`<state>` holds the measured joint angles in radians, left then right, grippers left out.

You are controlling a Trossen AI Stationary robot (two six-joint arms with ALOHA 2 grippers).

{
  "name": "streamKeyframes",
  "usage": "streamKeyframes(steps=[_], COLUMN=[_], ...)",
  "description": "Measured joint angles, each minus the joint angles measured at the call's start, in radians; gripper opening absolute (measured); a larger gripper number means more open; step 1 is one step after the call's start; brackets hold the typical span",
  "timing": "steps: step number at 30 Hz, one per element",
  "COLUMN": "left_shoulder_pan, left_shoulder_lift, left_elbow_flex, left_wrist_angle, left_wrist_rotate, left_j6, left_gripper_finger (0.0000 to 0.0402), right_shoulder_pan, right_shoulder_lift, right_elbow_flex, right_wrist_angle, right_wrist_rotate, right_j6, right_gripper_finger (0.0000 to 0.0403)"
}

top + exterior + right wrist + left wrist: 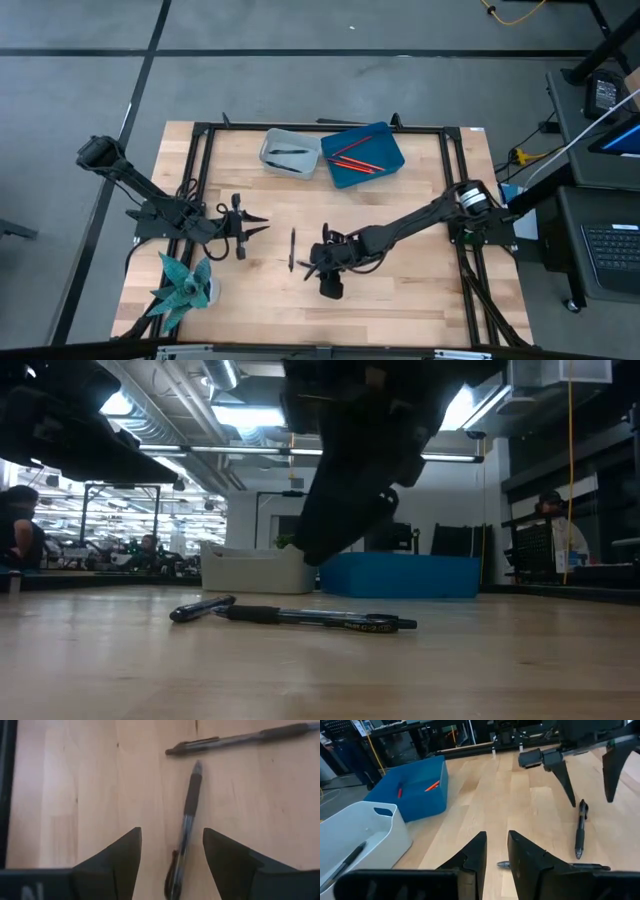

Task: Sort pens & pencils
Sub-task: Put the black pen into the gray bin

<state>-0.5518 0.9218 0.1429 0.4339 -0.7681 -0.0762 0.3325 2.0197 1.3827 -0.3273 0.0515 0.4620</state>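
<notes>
We see the light wooden bench (400,290) from above. Near its front edge, on the left, stands a teal potted plant (183,285).

A bit farther back, the dark right arm reaches in from the right side, stretched long and low over the middle of the bench. Its right pincer (172,852) points down with the two fingers wide apart. One thin black pen (184,832) lies flat on the wood between those fingers, and we cannot see them touching it. A second long black pen (237,739) lies just past the tip of the first one, at an angle to it.

The dark left arm comes in from the left, bent at the elbow, and its left pincer (496,852) hangs over the bench pointing toward the middle. Its fingers stand a little apart with nothing between them.

At the far edge sit two bins side by side. The white plastic bin (291,153) holds two dark pens (287,153). The blue plastic bin (363,156) holds thin red pencils (351,146).
</notes>
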Motion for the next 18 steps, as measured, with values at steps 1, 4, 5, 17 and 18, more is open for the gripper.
streamKeyframes(steps=[1,4,5,17,18], left_shoulder_pan=[0.0,0.0,0.0,0.0,0.0], left_shoulder_lift=[0.0,0.0,0.0,0.0,0.0], left_elbow_flex=[0.0,0.0,0.0,0.0,0.0], left_wrist_angle=[0.0,0.0,0.0,0.0,0.0], left_wrist_rotate=[0.0,0.003,0.003,0.004,0.004], left_j6=[0.0,0.0,0.0,0.0,0.0], left_gripper_finger=[0.0072,0.0072,0.0072,0.0072,0.0072], right_shoulder_pan=[0.0,0.0,0.0,-0.019,-0.02], right_shoulder_lift=[0.008,0.034,0.046,0.191,0.198], right_elbow_flex=[0.009,0.049,0.066,0.163,0.163], right_wrist_angle=[-0.01,-0.053,-0.068,-0.151,-0.153], right_wrist_rotate=[0.0,0.0,0.0,-0.058,-0.06], right_j6=[-0.011,-0.037,-0.041,-0.047,-0.045], right_gripper_finger=[0.0213,0.0213,0.0213,0.0213,0.0213])
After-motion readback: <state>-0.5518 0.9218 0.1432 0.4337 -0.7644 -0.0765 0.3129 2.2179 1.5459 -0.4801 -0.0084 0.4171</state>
